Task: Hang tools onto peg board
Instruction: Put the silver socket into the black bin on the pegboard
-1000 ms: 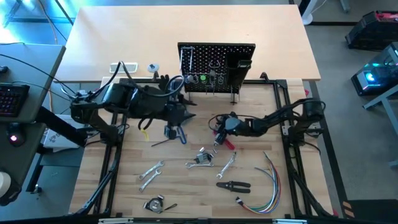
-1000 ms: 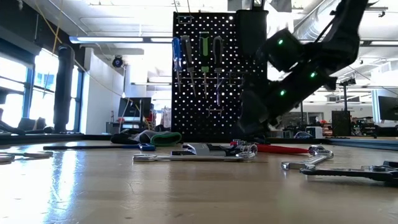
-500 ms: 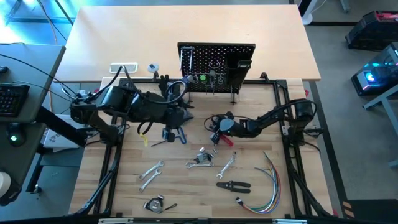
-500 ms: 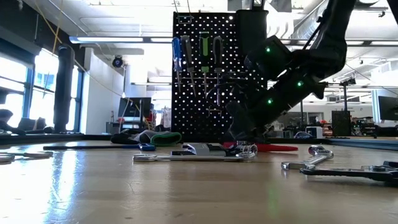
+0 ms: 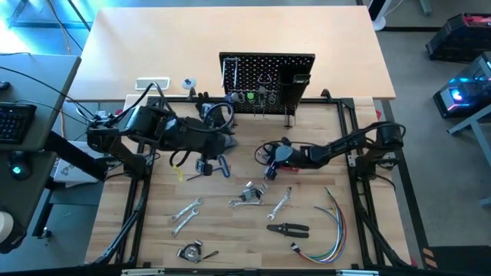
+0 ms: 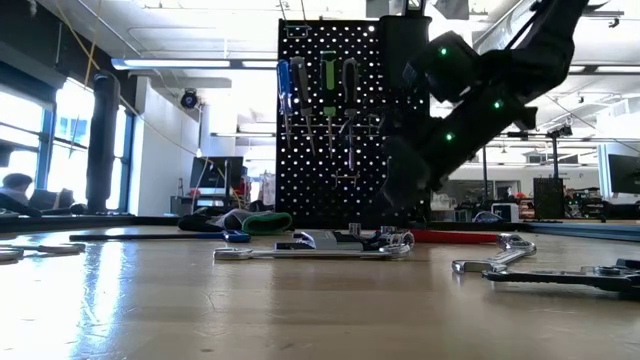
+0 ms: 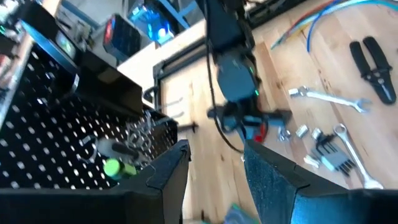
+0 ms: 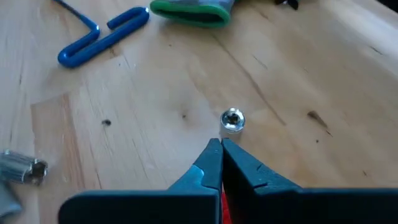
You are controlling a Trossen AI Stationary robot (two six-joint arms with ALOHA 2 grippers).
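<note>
Black arms meet mid-frame on my screen: left gripper [image 5: 222, 142], fingers parted and empty, hovers left of centre; peg board [image 5: 267, 80] stands upper centre; right gripper [image 5: 268, 162] hovers shut above the red-handled tool [image 7: 257, 131] just right of centre, wrenches [image 5: 278, 201] scattered below.

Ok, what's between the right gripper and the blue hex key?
Bare wood, in the right wrist view. A small silver socket sits ahead of the right gripper, off the line to the hex key.
</note>
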